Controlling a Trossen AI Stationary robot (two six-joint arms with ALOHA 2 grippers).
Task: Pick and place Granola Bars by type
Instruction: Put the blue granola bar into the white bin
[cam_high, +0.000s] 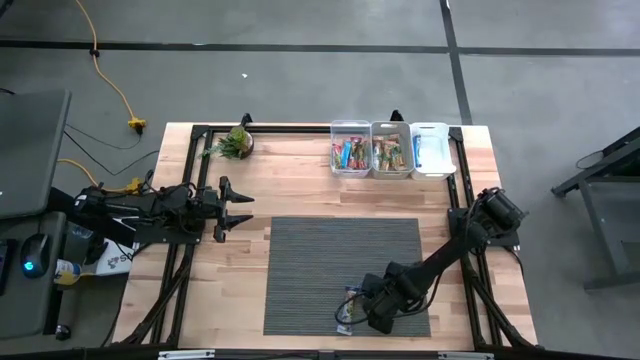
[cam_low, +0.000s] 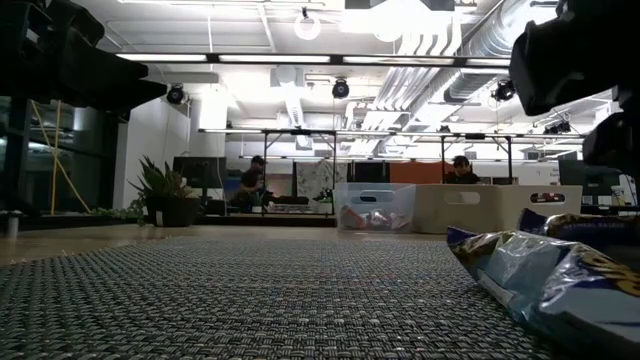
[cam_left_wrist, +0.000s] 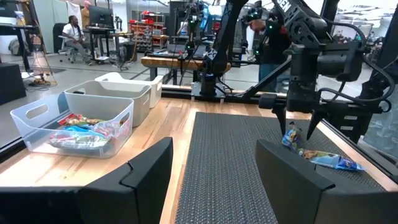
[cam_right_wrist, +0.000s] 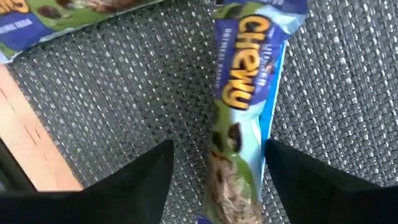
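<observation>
A wooden bench (cam_high: 300, 190) carries a dark woven mat (cam_high: 320, 260) at its middle. A small potted plant (cam_high: 236, 142) stands near its far left corner. On the floor to the left, a yellow cable (cam_high: 112, 85) runs past. In the room behind, two people (cam_low: 461, 170) sit at desks.

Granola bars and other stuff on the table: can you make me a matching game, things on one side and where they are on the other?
Things:
1. potted plant
2. right gripper
3. left gripper
4. white bin

Places:
A. over bare wood, left of the mat
B. last in the row of bins, on the right
C. open around a blue granola bar on the mat
D. back left corner of the table

Pairs: 1-D, 2-C, 3-A, 4-B
</observation>
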